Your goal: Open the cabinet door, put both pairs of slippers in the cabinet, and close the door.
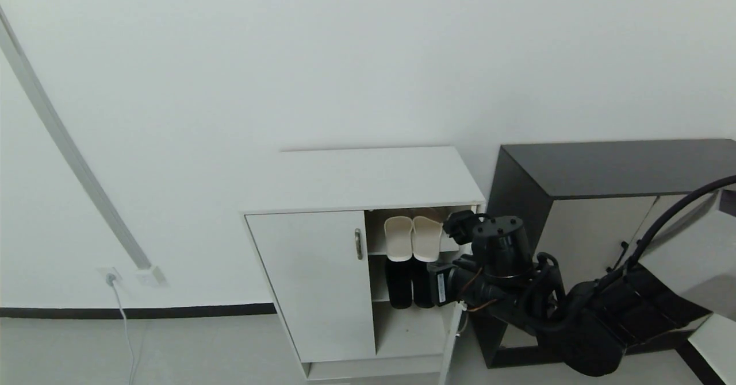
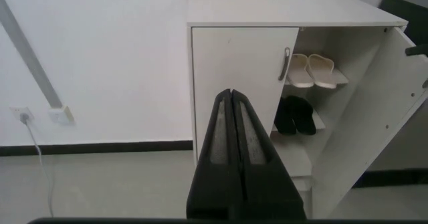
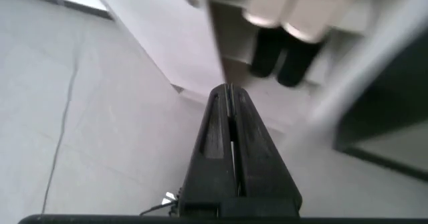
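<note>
The white cabinet [image 1: 368, 178] stands against the wall, its left door [image 1: 313, 281] shut and its right door [image 2: 374, 117] swung open. White slippers [image 1: 413, 238] sit on the upper shelf and black slippers [image 1: 409, 284] on the shelf below; both pairs show again as white slippers [image 2: 314, 69] and black slippers [image 2: 294, 116]. My right arm [image 1: 500, 258] is right by the open door's upper free edge. My right gripper [image 3: 231, 97] is shut and empty, facing the cabinet's lower part. Back from the cabinet, my left gripper [image 2: 231, 97] is shut and empty, facing the shut door.
A dark cabinet [image 1: 604, 166] stands right beside the white one. A wall socket [image 1: 109, 278] with a hanging cable [image 1: 127, 339] is at the left, beside a grey wall strip [image 1: 75, 161]. Bare floor [image 1: 172, 350] lies left of the cabinet.
</note>
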`<state>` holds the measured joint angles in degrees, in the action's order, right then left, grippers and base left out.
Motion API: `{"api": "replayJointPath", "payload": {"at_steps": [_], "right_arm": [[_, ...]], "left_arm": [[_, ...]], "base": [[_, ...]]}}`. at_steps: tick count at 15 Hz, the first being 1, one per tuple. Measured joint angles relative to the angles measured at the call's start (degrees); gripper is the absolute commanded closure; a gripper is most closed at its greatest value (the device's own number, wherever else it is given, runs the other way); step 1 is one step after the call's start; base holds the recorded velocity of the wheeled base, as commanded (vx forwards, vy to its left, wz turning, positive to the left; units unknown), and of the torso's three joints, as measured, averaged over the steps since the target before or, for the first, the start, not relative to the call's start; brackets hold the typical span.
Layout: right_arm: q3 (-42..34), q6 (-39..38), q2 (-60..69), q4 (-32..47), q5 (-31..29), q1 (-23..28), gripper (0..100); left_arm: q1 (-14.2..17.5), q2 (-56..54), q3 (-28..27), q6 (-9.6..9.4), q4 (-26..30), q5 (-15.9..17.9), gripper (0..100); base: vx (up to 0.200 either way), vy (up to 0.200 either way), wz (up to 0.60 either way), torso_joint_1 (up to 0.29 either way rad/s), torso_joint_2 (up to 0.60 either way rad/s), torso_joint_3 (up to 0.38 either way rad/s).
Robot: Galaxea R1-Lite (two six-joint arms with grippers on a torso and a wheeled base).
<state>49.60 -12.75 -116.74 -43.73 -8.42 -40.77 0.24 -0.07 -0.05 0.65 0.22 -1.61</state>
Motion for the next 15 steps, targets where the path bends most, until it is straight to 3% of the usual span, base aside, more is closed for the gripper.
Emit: {"api": "replayJointPath", "payload": {"at_steps": [8, 15], "right_arm": [[-0.9, 2.7, 0.5, -1.5, -0.2, 1.6, 100], [-3.6, 10.2, 1.5, 0.4, -0.2, 7.4, 100]], "left_arm": [[0.0, 0.0, 0.0, -0.07, 0.0, 0.0, 100], [0.0, 0.0, 0.0, -0.07, 0.0, 0.0, 100]], "base": [[0.0, 0.0, 0.0, 0.0, 0.0, 0.0], [0.0, 0.0, 0.0, 0.0, 0.0, 0.0]]}}
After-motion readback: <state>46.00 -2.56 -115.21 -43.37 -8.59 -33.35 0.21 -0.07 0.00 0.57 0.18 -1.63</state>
